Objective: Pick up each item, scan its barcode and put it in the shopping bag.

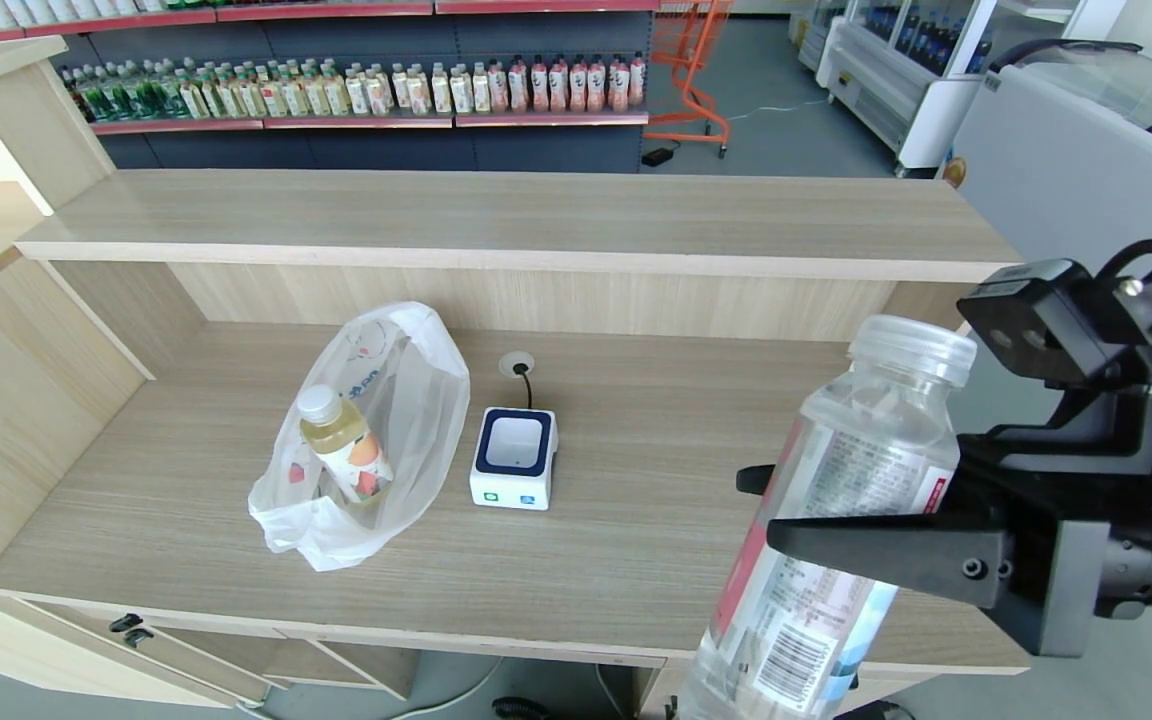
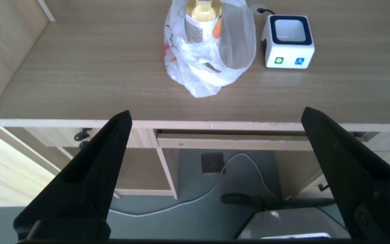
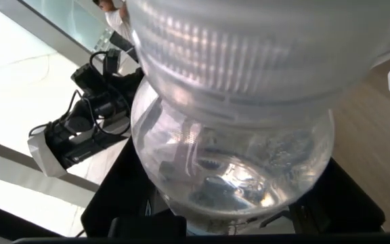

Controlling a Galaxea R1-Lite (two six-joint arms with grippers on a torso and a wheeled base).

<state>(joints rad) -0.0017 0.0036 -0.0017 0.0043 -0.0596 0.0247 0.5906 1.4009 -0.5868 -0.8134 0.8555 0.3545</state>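
The counter (image 1: 636, 500) holds the shopping bag (image 1: 421, 390); at its 4 o'clock, aloft, our right gripper (image 1: 761, 507) pinches 1 water bottle (image 1: 866, 450) by the labelled waist. We judge it slick, thin-walled: grip there, gently. The scanner (image 1: 514, 457) sits at 3 o'clock; left gripper (image 2: 215, 118) spread.

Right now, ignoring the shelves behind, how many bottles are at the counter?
2: one juice bottle in the shopping bag, one clear bottle in the right gripper. The bag may hide others.
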